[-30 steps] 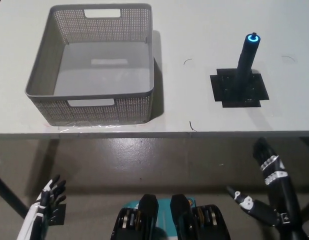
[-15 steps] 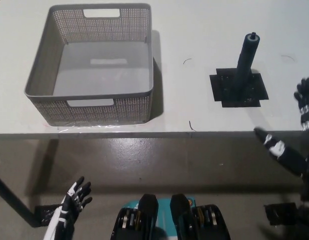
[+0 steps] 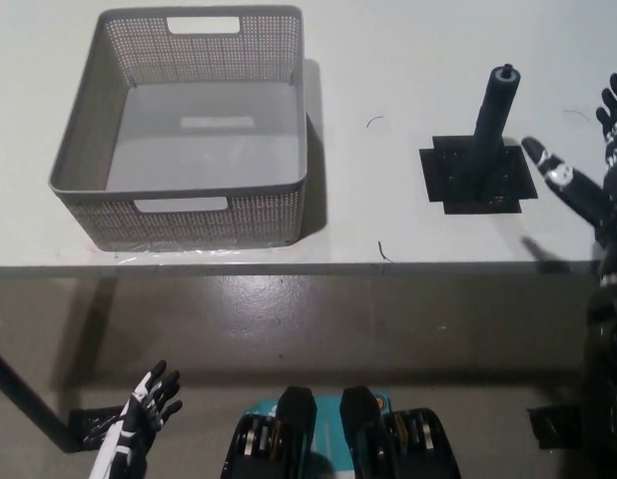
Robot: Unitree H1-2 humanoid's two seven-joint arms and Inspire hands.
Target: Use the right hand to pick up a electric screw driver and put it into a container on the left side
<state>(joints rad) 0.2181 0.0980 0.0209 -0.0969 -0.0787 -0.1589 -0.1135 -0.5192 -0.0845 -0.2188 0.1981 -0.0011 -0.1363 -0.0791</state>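
Right hand [image 3: 596, 150] cut off at edge, open beside screwdriver [image 3: 491, 118]

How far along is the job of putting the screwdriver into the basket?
Nothing is finished. The screwdriver stands upright on its black pad, and the basket holds nothing. In hand: the right hand is open over the table, right of the screwdriver and not touching it. Grasping, carrying and dropping it in the basket are left. The left hand rests low, below the table edge.

basket [image 3: 179, 215] left, screwdriver [image 3: 491, 115] right — well apart
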